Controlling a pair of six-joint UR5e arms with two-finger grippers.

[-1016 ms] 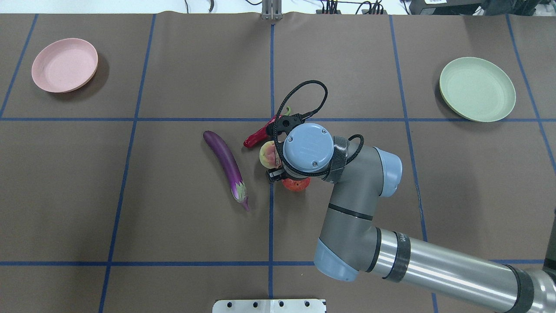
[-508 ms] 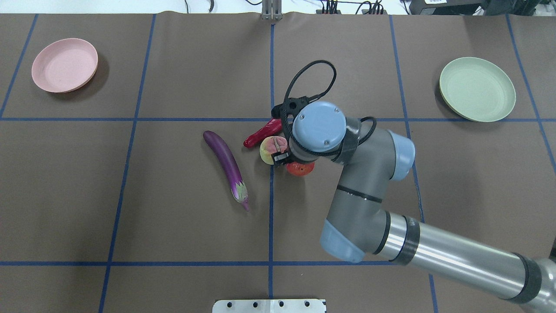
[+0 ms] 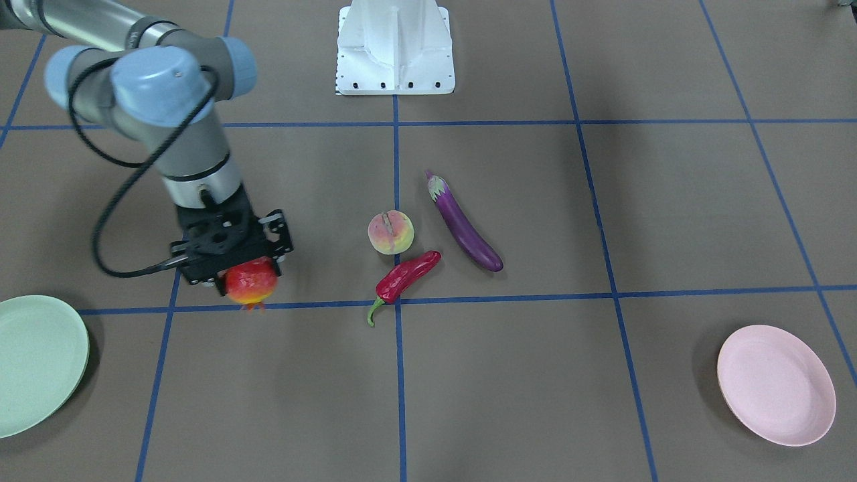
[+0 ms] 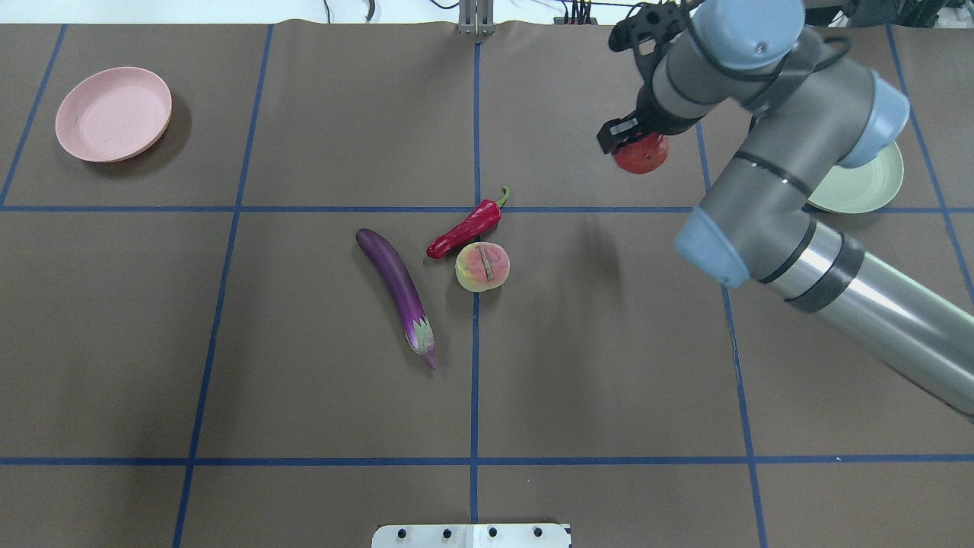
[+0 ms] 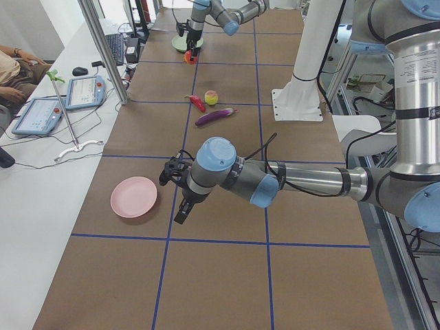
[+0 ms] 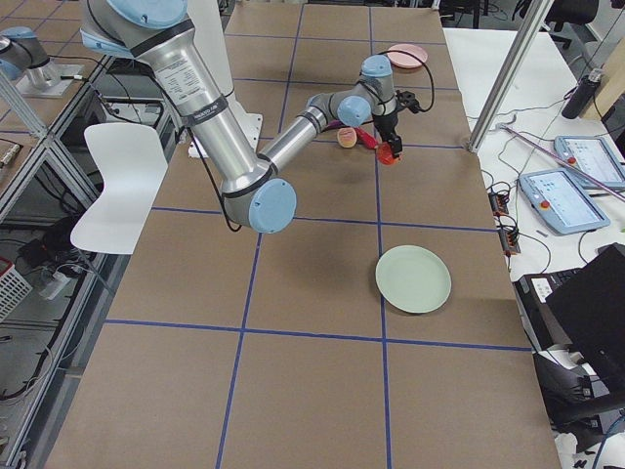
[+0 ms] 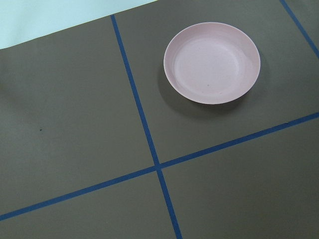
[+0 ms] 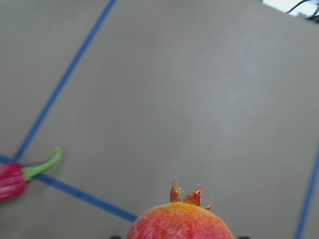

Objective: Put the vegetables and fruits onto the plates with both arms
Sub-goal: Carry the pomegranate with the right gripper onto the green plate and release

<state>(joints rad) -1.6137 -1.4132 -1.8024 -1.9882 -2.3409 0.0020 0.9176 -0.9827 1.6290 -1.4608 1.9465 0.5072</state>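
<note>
Pink plate (image 4: 112, 114): far-left corner of the brown surface (image 4: 304, 396), which is crossed by blue tape lines.

Left gripper (image 5: 180, 201): shows only in the left side view, above the surface near the pink plate. Whether its fingers are apart or together cannot be told.

Eggplant (image 4: 396, 285): lies on the surface left of centre, cap end toward the robot.

Red chili pepper (image 4: 464, 228): just right of the eggplant's far end, green stem pointing away from the robot.

Peach (image 4: 482, 267): on the centre tape line, just beside the chili.

Pomegranate (image 4: 641, 154): off the surface, clamped between the closed fingers (image 4: 613, 135) of the right gripper (image 4: 635, 144), crown pointing away from the gripper.

Green plate (image 4: 867, 194): far right, partly hidden under the right arm (image 4: 768, 190). The pomegranate is not over it.
</note>
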